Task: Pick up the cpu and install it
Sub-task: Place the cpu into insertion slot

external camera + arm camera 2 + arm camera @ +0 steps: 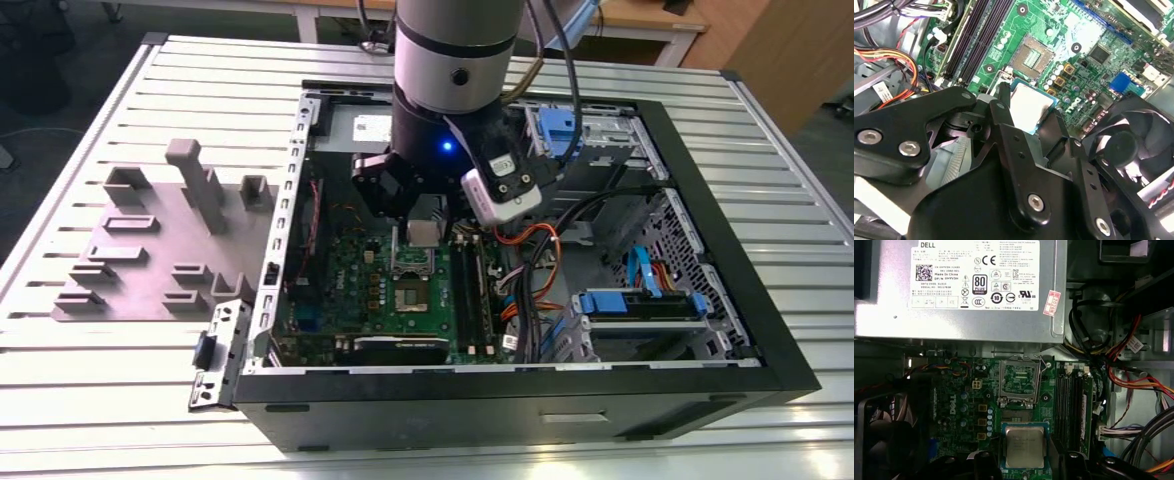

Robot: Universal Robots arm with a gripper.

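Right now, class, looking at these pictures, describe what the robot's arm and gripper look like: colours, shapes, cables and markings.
The arm is a silver-grey cylinder ringed by a black band, black lower down, where a blue light glows. A white module with a black face sits on its side; black cables trail alongside. The gripper is black angular plates with silver screws.

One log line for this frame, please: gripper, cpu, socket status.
gripper: jaws shut on cpu | cpu: held over motherboard, beside the socket | socket: open, empty | install: not yet seated
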